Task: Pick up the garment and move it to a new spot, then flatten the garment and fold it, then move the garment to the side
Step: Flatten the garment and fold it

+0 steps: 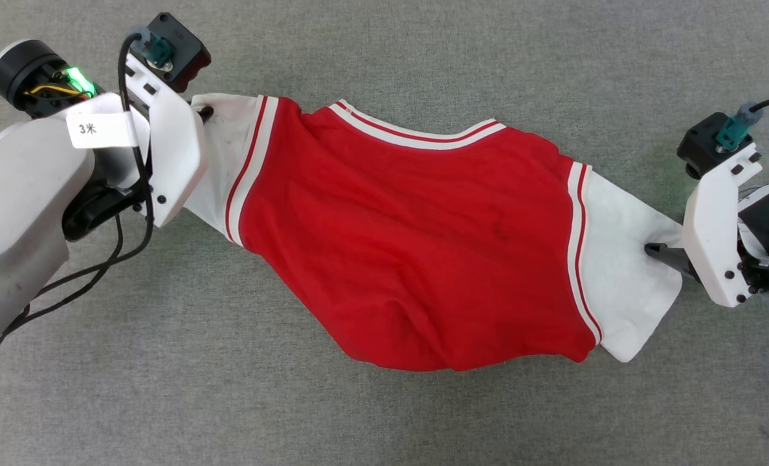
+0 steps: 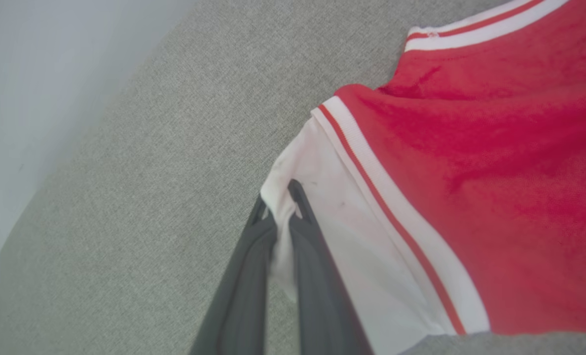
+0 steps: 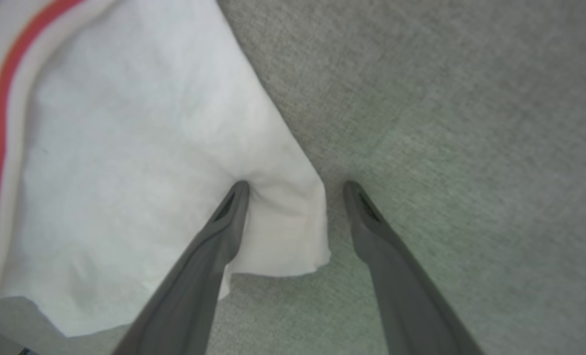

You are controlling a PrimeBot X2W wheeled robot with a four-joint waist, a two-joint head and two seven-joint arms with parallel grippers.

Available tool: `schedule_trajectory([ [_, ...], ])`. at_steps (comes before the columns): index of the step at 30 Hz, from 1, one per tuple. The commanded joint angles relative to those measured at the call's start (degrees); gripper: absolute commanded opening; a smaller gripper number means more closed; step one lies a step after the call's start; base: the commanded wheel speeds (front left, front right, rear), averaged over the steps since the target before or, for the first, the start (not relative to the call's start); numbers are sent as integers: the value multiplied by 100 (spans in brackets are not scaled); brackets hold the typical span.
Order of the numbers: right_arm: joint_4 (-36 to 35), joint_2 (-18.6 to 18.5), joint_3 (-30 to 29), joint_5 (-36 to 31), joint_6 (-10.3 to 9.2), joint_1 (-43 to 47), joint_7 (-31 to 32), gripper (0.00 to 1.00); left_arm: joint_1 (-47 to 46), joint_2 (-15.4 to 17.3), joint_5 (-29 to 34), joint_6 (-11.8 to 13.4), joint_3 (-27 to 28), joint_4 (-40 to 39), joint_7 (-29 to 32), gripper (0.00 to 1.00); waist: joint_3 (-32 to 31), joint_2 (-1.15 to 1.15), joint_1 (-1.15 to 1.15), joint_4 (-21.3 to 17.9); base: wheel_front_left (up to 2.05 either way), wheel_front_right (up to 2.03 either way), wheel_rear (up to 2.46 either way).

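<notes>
Underneath everything, grey woven surface [image 1: 384, 421]. On it, mid head view, red garment [image 1: 410, 239], stretched sideways between both arms, wrinkled and bunched along near hem, striped neck trim [image 1: 417, 133] on far side. White left sleeve [image 2: 332, 246] pulled taut toward left gripper [image 2: 279, 199]: clamped tight, sleeve edge pinched between dark fingers. Lifted at that end. White right sleeve [image 3: 125, 172] flat on surface at right gripper [image 3: 297, 183]: spread wide, gripping nothing, one fingertip [image 3: 238, 190] pressed on sleeve corner, other down on bare surface just beside sleeve edge.
</notes>
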Motion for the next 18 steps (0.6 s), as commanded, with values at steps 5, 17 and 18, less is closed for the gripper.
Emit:
schedule_trajectory([
  [5, 265, 158, 674, 215, 1, 264, -265, 0, 17, -38, -11, -31, -11, 125, -91, 0, -28, 0, 1, -35, 0, 0, 0],
  [17, -57, -366, 525, 419, -1, -414, -1905, 0, 110, 58, 19, -68, 79, 156, -704, 0, -855, 0, 1, -116, 0, 0, 0],
  [18, -120, -435, 526, 426, -1, -442, -2015, 0, 83, 75, 15, -43, 105, 114, -760, 0, -915, 0, 1, -115, 0, 0, 0],
])
